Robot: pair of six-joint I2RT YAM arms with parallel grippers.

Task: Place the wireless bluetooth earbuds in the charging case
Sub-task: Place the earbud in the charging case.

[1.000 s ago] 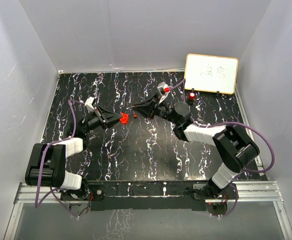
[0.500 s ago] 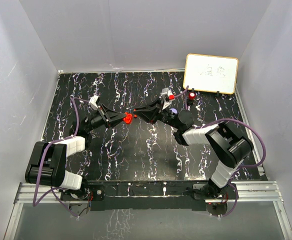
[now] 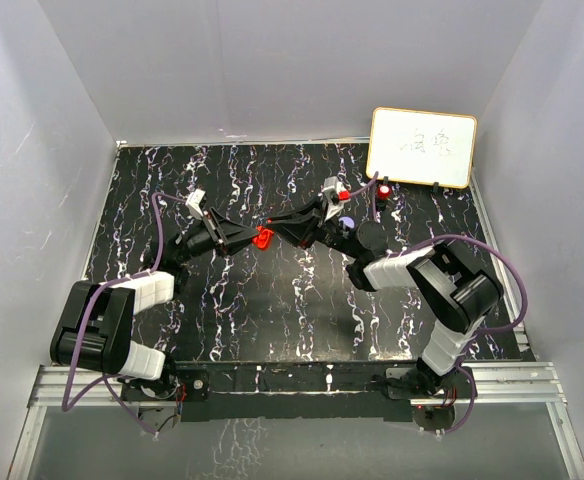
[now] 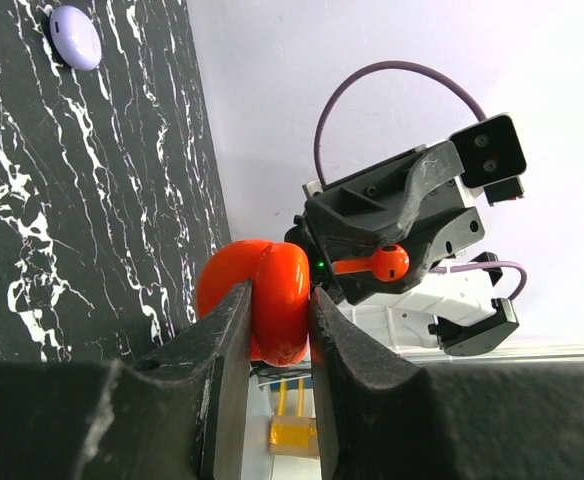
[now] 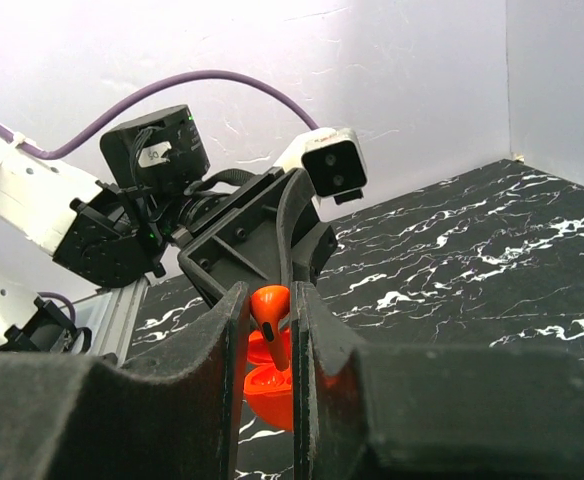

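table [image 3: 272, 320]: black slab with white marble veining, runs wall to wall under me
whiteboard [image 3: 422, 147]: propped up at my far right corner, light wood-coloured frame, dark handwriting on it (can't read it from here)
walls [image 3: 272, 70]: plain white, closing in left, back, right
rail [image 3: 302, 385]: bare metal strip along the near edge

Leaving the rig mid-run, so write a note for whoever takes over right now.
Left tool: shut on the red case.
Right tool: shut on a red earbud, held right at that case.
Purple case: lying on the table, apart from both tools.
Done: case and earbud both gripped, face to face.
Left: seat this earbud, then the others, which I cannot make out here.
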